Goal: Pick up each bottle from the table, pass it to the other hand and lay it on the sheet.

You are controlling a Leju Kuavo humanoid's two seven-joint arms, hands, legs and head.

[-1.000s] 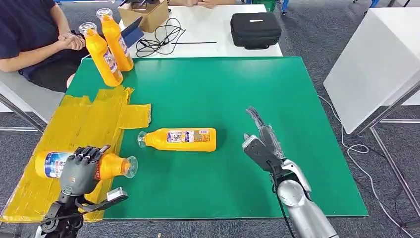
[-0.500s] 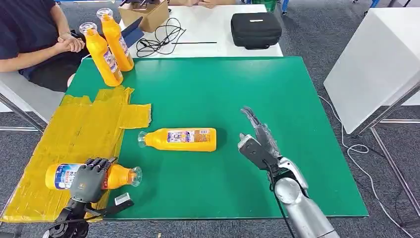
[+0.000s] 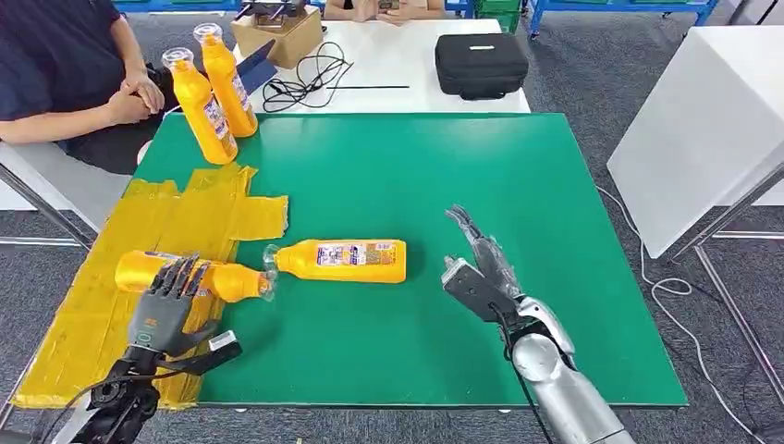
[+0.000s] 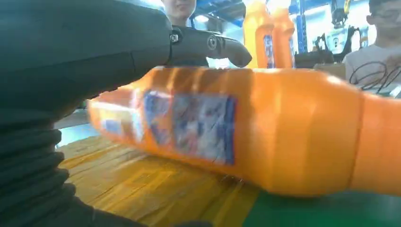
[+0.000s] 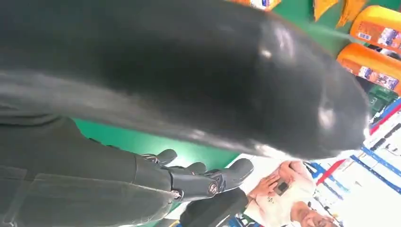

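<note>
Since a moment ago, our left hand [image 3: 165, 313] has let go; its fingers spread over the orange plastic bottle [image 3: 189, 274], lying on the yellow sheet [image 3: 176, 227]. Our right hand [image 3: 481, 273] hangs open, holding nothing. Next bottle [image 3: 342, 260] looks smooth and slippery; we should grab its middle.

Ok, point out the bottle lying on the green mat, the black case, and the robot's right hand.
Orange bottle lying on the green mat [image 3: 342, 260], head view, on its label.
Black case [image 3: 481, 64], head view, centre of its lid.
Right hand [image 3: 481, 273], head view, middle of the palm.
</note>
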